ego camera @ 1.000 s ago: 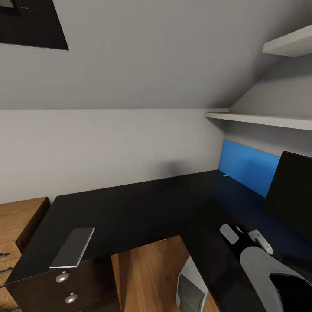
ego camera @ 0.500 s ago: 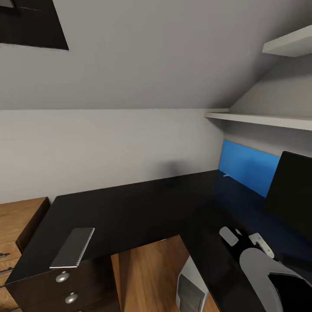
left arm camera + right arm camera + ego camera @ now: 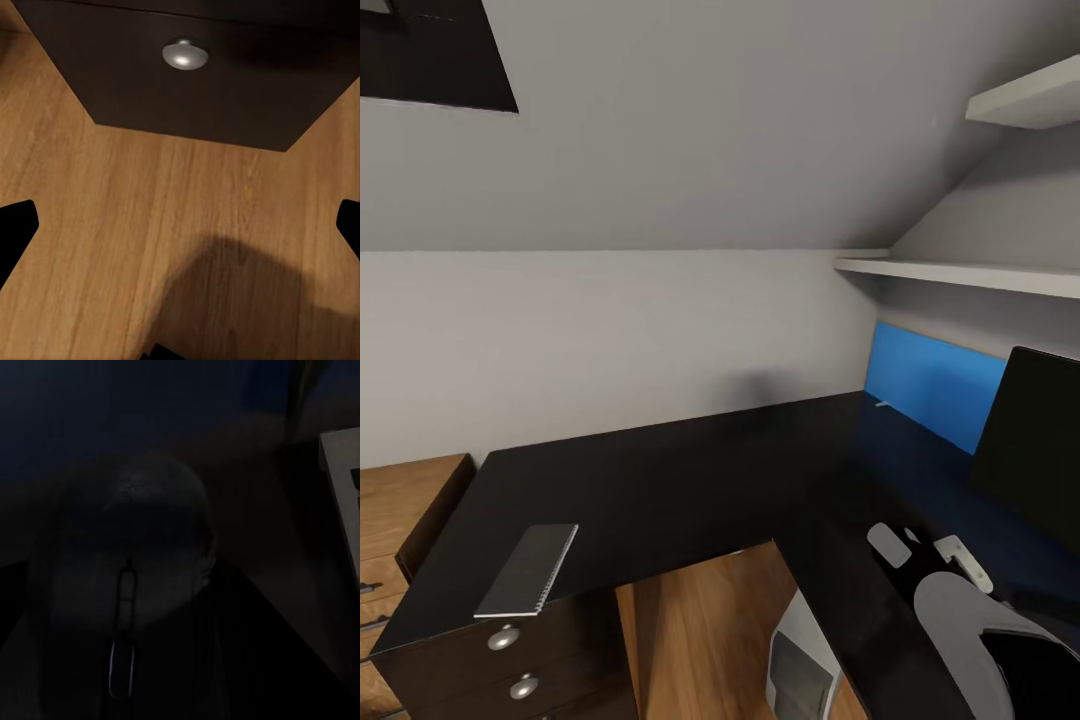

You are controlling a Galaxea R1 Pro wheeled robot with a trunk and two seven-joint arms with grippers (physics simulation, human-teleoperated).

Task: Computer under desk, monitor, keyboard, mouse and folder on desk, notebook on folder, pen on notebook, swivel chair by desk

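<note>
The glossy black desk (image 3: 660,480) runs in an L with a blue back panel (image 3: 930,385). The dark grey notebook (image 3: 527,570) lies at its left end above the drawers. The monitor (image 3: 1030,450) stands at the right. The grey computer (image 3: 800,660) sits under the desk. A thin whitish stick, likely the pen (image 3: 882,404), lies by the panel. My right gripper (image 3: 925,552) hangs open over the desk in front of the monitor. The dark mouse (image 3: 127,555) lies just below its fingers, beside the keyboard's edge (image 3: 341,487). My left gripper (image 3: 180,232) is open above the wood floor.
A light wooden dresser (image 3: 400,520) adjoins the desk's left end. The black drawer unit (image 3: 202,82) with round silver knobs (image 3: 505,638) faces the left gripper. White shelves (image 3: 960,275) hang over the monitor under the sloped ceiling. Wood floor (image 3: 700,620) shows beneath the desk.
My right gripper has sunk very slightly over the mouse. Everything else is unchanged.
</note>
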